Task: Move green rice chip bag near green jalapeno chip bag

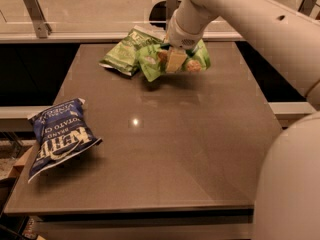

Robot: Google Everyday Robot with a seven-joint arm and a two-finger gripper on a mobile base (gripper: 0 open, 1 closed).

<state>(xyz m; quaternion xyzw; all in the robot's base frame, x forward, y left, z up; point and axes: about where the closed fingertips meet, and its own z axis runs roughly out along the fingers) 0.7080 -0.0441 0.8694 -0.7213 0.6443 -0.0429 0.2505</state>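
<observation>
Gripper (176,62) is at the far edge of the table (190,139), pinching the rice bag (149,63). 1 pale finger (175,59) crosses the bag's front; the other is presumably behind it, not seen. The bag looks held clear of the surface, judging by the soft shadow under it, probably so it can travel without dragging. Its left end meets the jalapeno bag (120,59), which lies flat at the far side, left of centre. Cannot tell if the 2 actually touch or 1 just hangs in front. Likely near enough for the task; lowering and release seem the steps left. Arm (235,14) comes in from the upper right and covers the rice bag's top, so its dark circle and lettering are not readable. The jalapeno bag's right part is hidden behind the rice bag. Blue Kettle bag (57,141) lies well apart at the near left edge, seeming to overhang it slightly. Robot body (290,184) blocks the near right corner.
</observation>
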